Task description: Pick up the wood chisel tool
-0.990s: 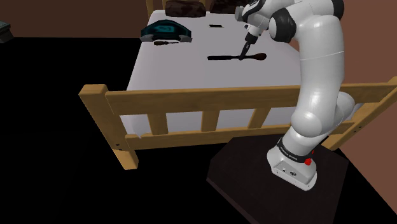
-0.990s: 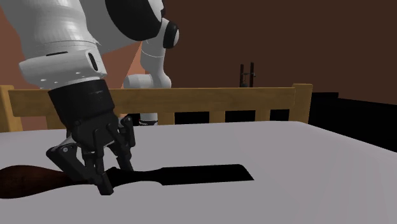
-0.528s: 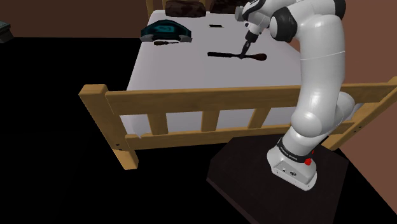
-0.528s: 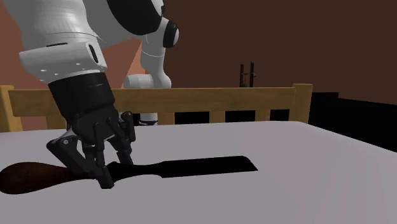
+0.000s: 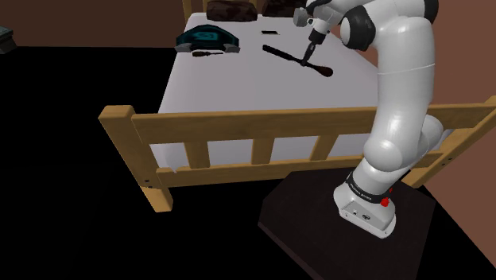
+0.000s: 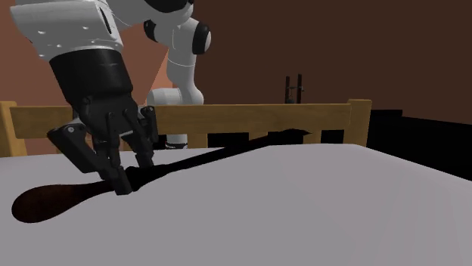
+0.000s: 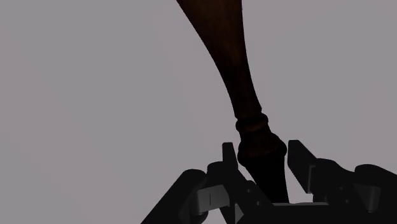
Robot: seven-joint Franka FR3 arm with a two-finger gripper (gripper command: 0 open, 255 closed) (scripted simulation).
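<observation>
The wood chisel [image 5: 296, 60] has a dark red-brown handle [image 6: 53, 202] and a long black blade [image 6: 227, 154]. My gripper [image 5: 306, 58] is shut on it where handle meets blade. In the second exterior view the gripper [image 6: 128, 181] holds the chisel tilted, with its blade raised off the grey bed [image 6: 318, 211] and the handle end lower. In the wrist view the fingers [image 7: 230, 167] clasp the handle's neck [image 7: 254, 137], and the handle runs away from the gripper [image 7: 262, 168].
A wooden footboard rail [image 5: 270, 127] runs along the bed's near edge. At the bed's far end lie a teal-and-black object [image 5: 207, 37], a small dark tool [image 5: 204, 53] and a thin dark item [image 5: 270, 33]. Dark pillows [image 5: 230, 9] sit beyond. Black area spreads left.
The gripper has risen with the chisel clasped in it. The blade end lifted off the bed and the tool turned and tilted; earlier it lay flat.
</observation>
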